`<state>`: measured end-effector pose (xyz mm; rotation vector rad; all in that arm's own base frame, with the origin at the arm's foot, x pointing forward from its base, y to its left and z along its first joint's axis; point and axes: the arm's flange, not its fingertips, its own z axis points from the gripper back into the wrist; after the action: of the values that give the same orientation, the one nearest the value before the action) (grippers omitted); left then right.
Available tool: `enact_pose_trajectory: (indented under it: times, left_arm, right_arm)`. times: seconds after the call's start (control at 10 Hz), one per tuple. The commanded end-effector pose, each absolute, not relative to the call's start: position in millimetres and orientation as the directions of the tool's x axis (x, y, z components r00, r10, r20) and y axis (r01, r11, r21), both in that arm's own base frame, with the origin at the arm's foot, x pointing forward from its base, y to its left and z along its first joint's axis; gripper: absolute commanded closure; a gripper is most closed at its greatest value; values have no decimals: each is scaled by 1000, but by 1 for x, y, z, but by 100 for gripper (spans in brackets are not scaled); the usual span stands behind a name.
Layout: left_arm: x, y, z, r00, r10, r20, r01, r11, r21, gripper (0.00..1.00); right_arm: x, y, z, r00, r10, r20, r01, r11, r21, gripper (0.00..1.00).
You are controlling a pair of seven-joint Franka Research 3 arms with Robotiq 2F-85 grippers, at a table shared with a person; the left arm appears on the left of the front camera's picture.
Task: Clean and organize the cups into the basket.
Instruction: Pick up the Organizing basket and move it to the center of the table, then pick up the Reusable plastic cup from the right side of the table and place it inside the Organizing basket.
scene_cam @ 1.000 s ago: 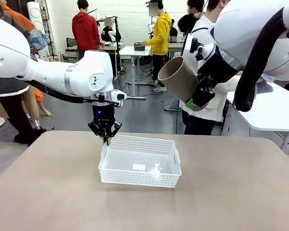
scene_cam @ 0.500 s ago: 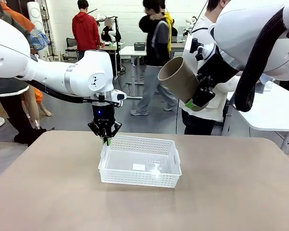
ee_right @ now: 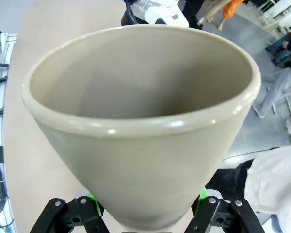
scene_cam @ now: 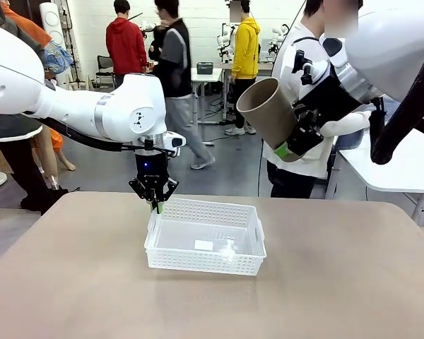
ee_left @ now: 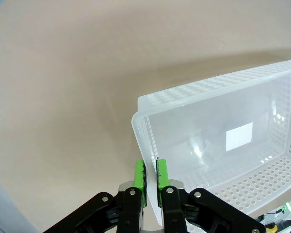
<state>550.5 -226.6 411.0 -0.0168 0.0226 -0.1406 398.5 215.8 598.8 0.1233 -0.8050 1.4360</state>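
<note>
Left gripper (scene_cam: 155,205) points straight down, pinching the basket (scene_cam: 205,263) rim; right gripper (scene_cam: 291,141), raised high, clasps a tilted tan cup (scene_cam: 263,108)

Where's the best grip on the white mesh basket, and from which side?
Take the basket by its thin upright wall, from straight above, one finger inside and one outside: opposite walls look too far apart to span. The left gripper pinches the left end wall that way.

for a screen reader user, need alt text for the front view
The right gripper holds a tan cup tilted in the air at the right, while the left gripper is shut on the rim of the white basket at its far left corner, on the brown table.
</note>
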Motion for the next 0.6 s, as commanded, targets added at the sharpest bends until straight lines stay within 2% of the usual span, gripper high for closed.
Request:
enact_pose_trajectory:
  times: [0.0, 0.1, 0.2, 0.5]
  left_arm:
    - [550, -226, 412, 990, -138, -20, 138, 990, -19, 100]
    - [550, -226, 412, 990, -138, -20, 138, 990, -19, 100]
    - [550, -226, 412, 990, -138, -20, 138, 990, -19, 100]
    - [550, -226, 412, 990, -138, -20, 138, 990, -19, 100]
  right_arm:
    - [394, 216, 596, -57, 833, 550, -897, 199, -394, 20]
    - [398, 216, 599, -74, 828, 556, -906, 177, -384, 20]
    - [410, 234, 594, -110, 878, 466, -913, 96, -397, 20]
    - [452, 295, 559, -141, 961, 239, -946, -59, -320, 20]
